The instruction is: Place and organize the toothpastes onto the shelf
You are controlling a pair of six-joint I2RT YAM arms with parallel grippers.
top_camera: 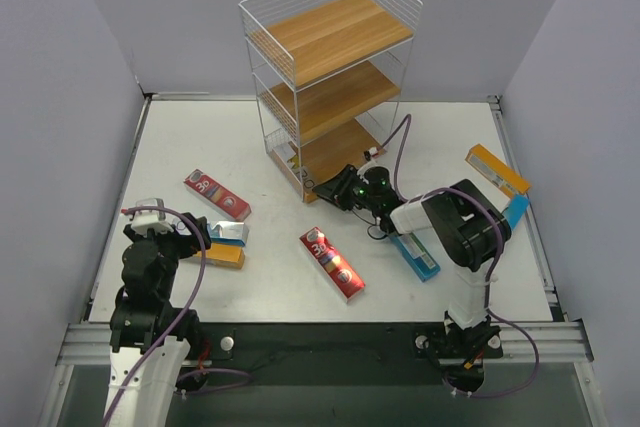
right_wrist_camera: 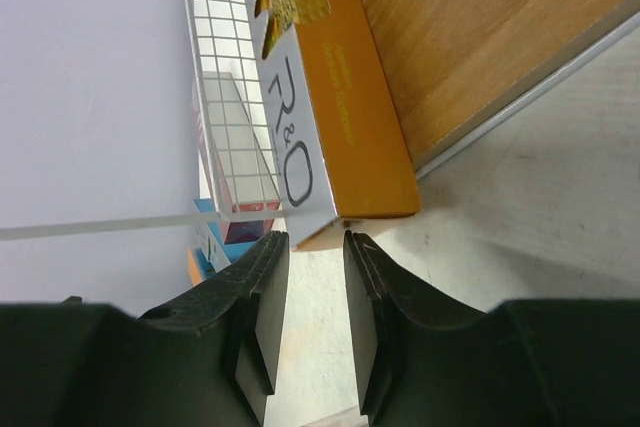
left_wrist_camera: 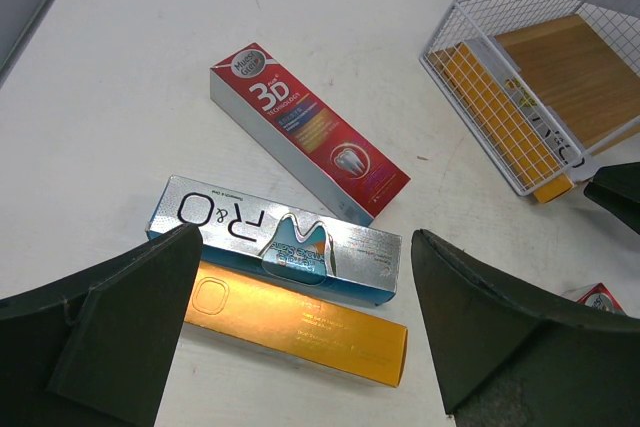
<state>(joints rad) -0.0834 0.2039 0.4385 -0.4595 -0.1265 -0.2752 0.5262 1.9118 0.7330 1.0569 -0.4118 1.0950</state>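
Right wrist: orange carton [right_wrist_camera: 340, 117] beyond pincer [right_wrist_camera: 315, 247]

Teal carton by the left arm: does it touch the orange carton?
Touching. Left wrist view: the teal carton lies against the orange carton, no gap showing.

We record a white table [top_camera: 200, 142]. The wire shelf [top_camera: 330, 77] stands at its far middle. Lying flat on it are a red "3D" carton [top_camera: 217, 194] at left and a silver-teal carton [top_camera: 228, 233] just beside an orange carton [top_camera: 222, 256] near the left edge. A second red carton [top_camera: 331, 263] lies at centre, with a blue carton [top_camera: 420, 259] to its right.
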